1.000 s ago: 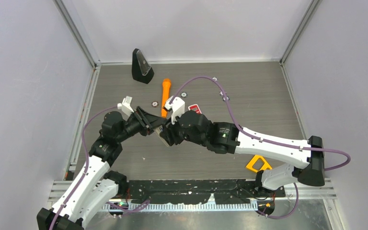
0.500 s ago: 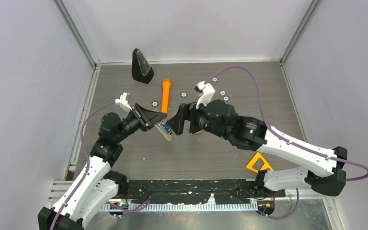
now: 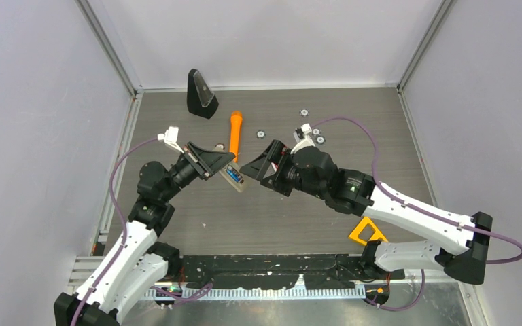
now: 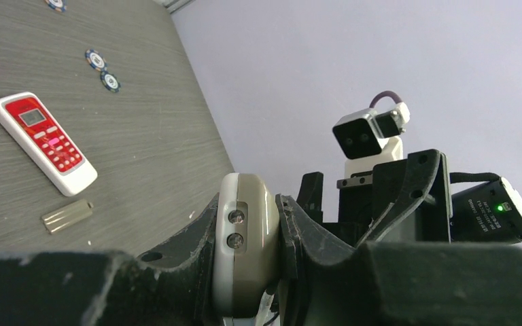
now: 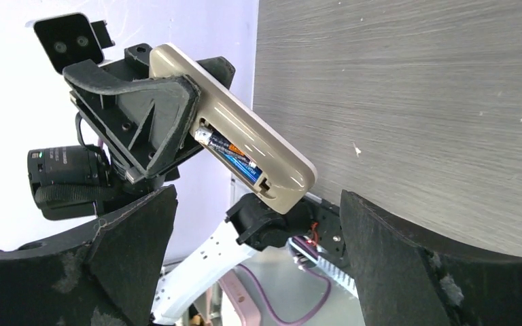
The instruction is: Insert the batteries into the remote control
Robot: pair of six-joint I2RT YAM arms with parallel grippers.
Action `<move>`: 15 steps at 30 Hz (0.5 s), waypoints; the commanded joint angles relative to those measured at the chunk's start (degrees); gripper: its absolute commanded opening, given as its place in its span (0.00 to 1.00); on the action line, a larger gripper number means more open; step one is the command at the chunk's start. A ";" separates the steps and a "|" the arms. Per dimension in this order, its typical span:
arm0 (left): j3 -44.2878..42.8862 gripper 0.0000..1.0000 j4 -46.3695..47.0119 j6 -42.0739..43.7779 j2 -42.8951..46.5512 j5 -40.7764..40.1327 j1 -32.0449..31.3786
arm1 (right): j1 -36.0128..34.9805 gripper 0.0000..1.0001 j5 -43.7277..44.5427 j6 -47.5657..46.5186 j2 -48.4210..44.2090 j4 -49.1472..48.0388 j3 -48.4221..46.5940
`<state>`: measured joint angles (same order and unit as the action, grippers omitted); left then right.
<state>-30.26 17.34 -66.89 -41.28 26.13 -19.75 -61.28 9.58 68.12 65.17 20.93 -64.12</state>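
Now, left gripper is clamping the beige remote, batteries sitting in its open bay (blue, dark labels). Right gripper is hovering beside, jaws wide, empty.

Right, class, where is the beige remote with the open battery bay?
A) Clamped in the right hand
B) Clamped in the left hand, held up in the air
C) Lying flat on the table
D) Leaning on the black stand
B: the left hand is closed on the beige remote and holds it in the air, while the right hand stands open and apart from it.
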 commanded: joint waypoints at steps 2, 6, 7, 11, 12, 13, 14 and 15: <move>-3.25 0.00 -0.43 3.45 0.44 -1.29 0.24 | 0.02 0.95 -2.33 10.82 3.59 -5.33 -1.15; -3.70 0.00 -1.69 4.65 0.49 -1.36 0.24 | 0.10 0.95 -3.89 14.12 7.00 -6.48 -2.06; -3.90 0.00 -2.04 5.09 0.50 -1.35 0.24 | 0.15 0.95 -4.14 14.53 7.92 -6.59 -2.06; -4.27 0.00 -3.90 6.25 0.67 -1.34 0.24 | 0.19 0.95 -5.31 15.68 9.68 -8.17 -2.36; -4.28 0.00 -4.30 6.33 0.75 -1.37 0.24 | 0.30 0.95 -5.34 15.61 9.83 -8.31 -2.47; -4.29 0.00 -4.61 6.39 0.82 -1.42 0.24 | 0.29 0.95 -5.27 15.54 10.01 -8.41 -2.74; -4.36 0.00 -4.97 6.41 0.70 -1.43 0.24 | 0.33 0.95 -5.23 15.42 10.08 -8.48 -2.84; -4.36 0.00 -5.40 6.41 0.69 -1.45 0.24 | 0.35 0.95 -5.22 15.44 10.09 -8.55 -2.87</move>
<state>-31.92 12.23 -62.11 -41.21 25.32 -19.75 -61.25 4.49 81.65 75.53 16.12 -64.12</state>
